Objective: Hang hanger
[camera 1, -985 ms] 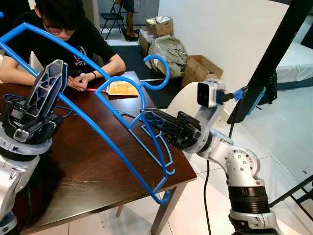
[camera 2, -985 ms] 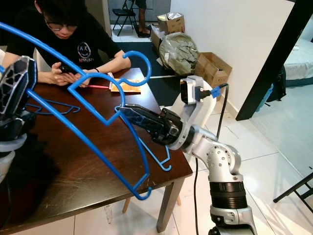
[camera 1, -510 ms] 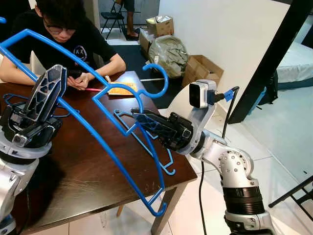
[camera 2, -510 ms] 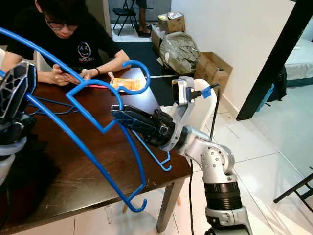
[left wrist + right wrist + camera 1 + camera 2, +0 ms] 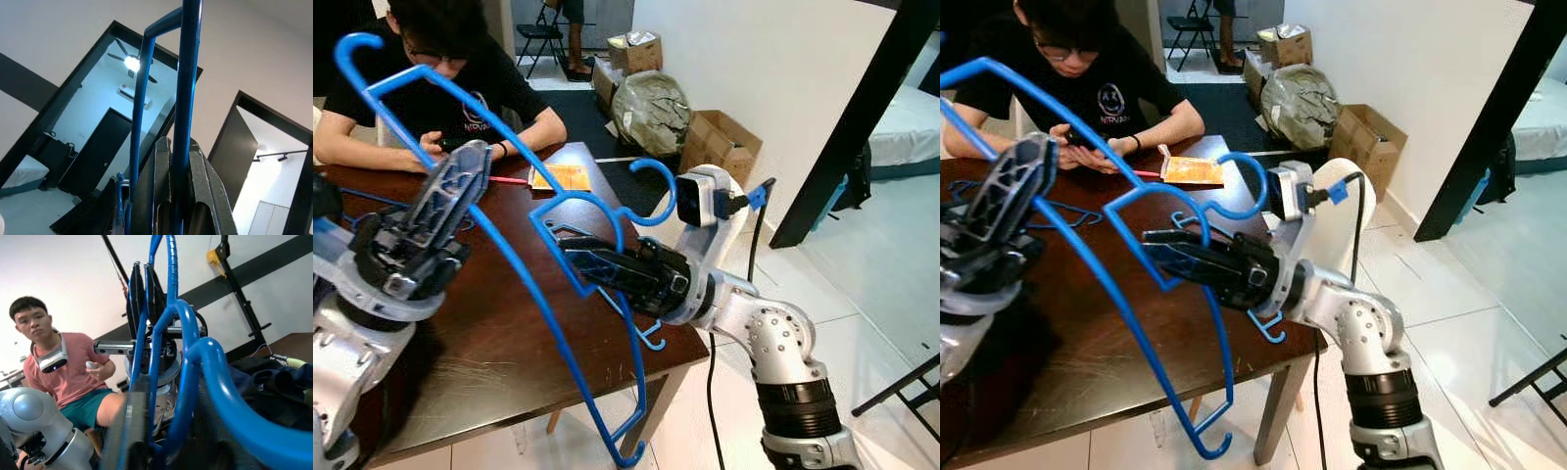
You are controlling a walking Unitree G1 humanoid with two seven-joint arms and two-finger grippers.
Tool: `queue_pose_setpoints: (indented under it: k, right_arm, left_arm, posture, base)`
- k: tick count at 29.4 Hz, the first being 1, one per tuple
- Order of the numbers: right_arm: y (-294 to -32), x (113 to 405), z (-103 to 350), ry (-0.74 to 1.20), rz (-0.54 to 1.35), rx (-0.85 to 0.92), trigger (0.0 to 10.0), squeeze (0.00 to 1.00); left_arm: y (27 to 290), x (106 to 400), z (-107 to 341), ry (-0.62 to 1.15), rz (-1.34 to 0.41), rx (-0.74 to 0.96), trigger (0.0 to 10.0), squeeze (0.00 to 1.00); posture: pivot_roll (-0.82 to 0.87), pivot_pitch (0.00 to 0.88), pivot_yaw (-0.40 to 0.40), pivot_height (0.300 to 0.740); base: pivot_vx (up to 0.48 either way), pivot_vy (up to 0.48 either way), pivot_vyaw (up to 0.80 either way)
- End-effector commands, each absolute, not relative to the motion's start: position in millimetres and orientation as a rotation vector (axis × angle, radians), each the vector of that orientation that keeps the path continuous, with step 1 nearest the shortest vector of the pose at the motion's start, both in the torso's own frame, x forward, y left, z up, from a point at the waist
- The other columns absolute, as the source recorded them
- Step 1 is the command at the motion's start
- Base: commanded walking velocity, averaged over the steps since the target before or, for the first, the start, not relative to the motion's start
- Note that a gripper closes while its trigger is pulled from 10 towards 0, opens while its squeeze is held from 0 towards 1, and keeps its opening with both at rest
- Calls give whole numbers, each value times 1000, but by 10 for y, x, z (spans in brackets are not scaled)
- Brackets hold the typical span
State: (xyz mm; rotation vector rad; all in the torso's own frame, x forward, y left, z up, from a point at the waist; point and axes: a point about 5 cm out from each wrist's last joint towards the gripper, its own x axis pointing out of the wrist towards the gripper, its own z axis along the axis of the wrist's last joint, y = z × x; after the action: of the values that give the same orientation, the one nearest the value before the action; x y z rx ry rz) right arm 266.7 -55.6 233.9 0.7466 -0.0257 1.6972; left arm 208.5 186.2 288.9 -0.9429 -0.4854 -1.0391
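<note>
Left gripper, at the left over the dark wooden table, is clamped on one arm of the large blue hanger; the left wrist view shows the blue bar pinched between its fingers. Right gripper, right of centre, grasps the same hanger just below its hook. The hanger is held in the air above the table's near right corner. A second blue hanger lies on the table beneath. A seated person is at the far side.

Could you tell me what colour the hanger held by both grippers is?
The hanger is bright blue, clearest in the left eye view.
</note>
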Motion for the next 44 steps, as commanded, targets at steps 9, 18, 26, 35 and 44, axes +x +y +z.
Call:
queue_pose_setpoints:
  k: [9,18,26,35,44]
  right_arm:
    - [-556,2637,2386,-53,1719,761,0,0]
    - [-592,2691,2364,-57,1679,765,0,0]
    - [-743,2915,2255,-45,1479,726,0,0]
    - [-850,3096,2147,-9,1317,667,0,0]
    - [-914,3395,1973,27,1031,640,0,0]
  left_arm:
    - [1694,2081,2925,-453,-1073,-909,0,0]
    - [1786,2084,2932,-495,-1011,-896,10000,0]
    - [1911,2121,2802,-474,-869,-882,10000,1000]
    - [2058,2141,2626,-323,-731,-655,10000,1000]
    - [2119,2173,2255,-74,-589,-328,10000,1000]
  posture:
    - [156,0,-70,740]
    - [157,0,-68,740]
    - [165,2,-75,740]
    - [173,7,-77,740]
    - [186,7,-82,740]
  base:
    - [0,0,0]
    - [0,0,0]
    - [0,0,0]
    - [0,0,0]
    - [0,0,0]
